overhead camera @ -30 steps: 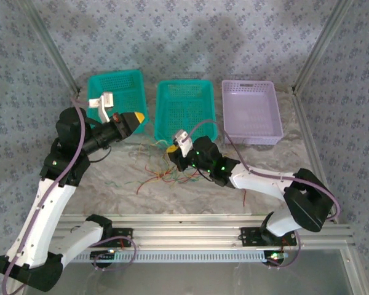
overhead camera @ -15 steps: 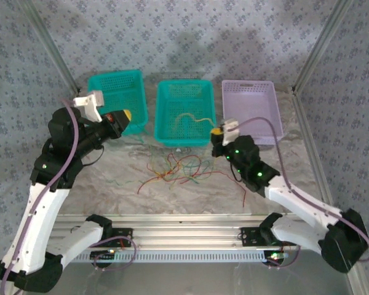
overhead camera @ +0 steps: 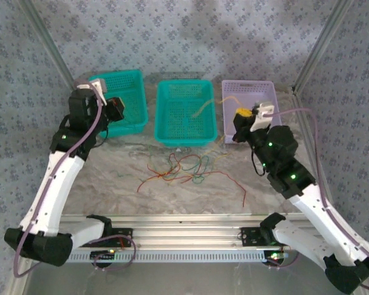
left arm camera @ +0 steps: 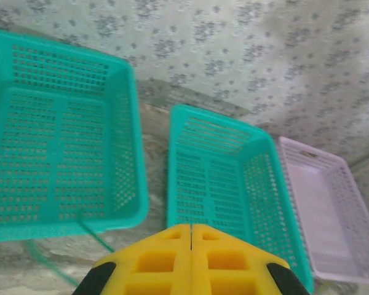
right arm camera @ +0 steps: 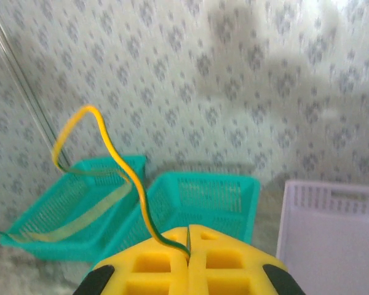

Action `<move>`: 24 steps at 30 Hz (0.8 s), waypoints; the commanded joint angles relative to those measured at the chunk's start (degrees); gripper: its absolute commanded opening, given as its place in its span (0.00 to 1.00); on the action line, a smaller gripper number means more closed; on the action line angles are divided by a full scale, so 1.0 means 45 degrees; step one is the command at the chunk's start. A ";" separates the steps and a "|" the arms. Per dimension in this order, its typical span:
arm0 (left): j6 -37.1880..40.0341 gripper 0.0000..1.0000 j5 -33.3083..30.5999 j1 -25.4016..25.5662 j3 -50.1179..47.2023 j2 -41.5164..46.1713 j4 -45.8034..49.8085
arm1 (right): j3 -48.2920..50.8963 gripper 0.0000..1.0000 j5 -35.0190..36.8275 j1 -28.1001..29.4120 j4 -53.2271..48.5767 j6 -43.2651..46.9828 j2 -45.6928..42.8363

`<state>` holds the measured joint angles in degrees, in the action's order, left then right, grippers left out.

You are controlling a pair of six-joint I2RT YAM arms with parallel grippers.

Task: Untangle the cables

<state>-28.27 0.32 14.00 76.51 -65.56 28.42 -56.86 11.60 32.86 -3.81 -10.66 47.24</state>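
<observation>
A loose tangle of red and green cables (overhead camera: 179,167) lies on the table in front of the baskets. One red strand (overhead camera: 237,183) trails off to the right. My right gripper (overhead camera: 242,113) hangs over the near left corner of the purple basket (overhead camera: 267,126). It is shut on a yellow cable (overhead camera: 204,109) that arcs back over the middle teal basket (overhead camera: 172,92). In the right wrist view that yellow-green cable (right arm camera: 120,161) loops up from the shut jaws (right arm camera: 188,246). My left gripper (overhead camera: 117,108) is raised by the left teal basket (overhead camera: 132,86); its jaws (left arm camera: 191,230) are shut with nothing visible between them.
The three baskets stand in a row along the back wall. A thin green strand (left arm camera: 95,236) lies on the table just in front of the left teal basket (left arm camera: 132,184). Metal frame posts (overhead camera: 313,52) rise at both back corners. The aluminium rail (overhead camera: 184,230) runs along the near edge.
My right arm swung from the tangle to the right and back, carrying the yellow cable up to the purple basket. My left arm drew back and down toward the left teal basket.
</observation>
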 commanded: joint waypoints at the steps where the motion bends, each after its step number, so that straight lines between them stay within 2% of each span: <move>1: 0.0293 0.00 -0.0341 -0.0685 0.0453 -0.0415 -0.1103 | -0.1247 0.00 -0.0071 0.0068 -0.1217 0.0200 0.0025; 10: 0.0164 0.00 -0.0142 -0.2134 0.0799 -0.2408 -0.2078 | -0.4407 0.00 0.0066 0.0275 -0.2947 0.0355 0.0795; 18: -0.0044 0.00 0.0678 -0.2881 0.2070 -0.5170 -0.2336 | -0.6832 0.00 -0.0409 0.0392 -0.4097 0.0373 0.1461; 24: 0.0182 0.00 0.0639 -0.2961 0.2586 -0.6710 -0.2207 | -0.8485 0.00 -0.0062 0.0373 -0.5001 0.0879 0.2294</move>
<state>-28.32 2.13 0.84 85.19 -93.84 19.44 -92.09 10.74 34.28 -23.11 -8.95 56.29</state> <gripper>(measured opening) 0.040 0.051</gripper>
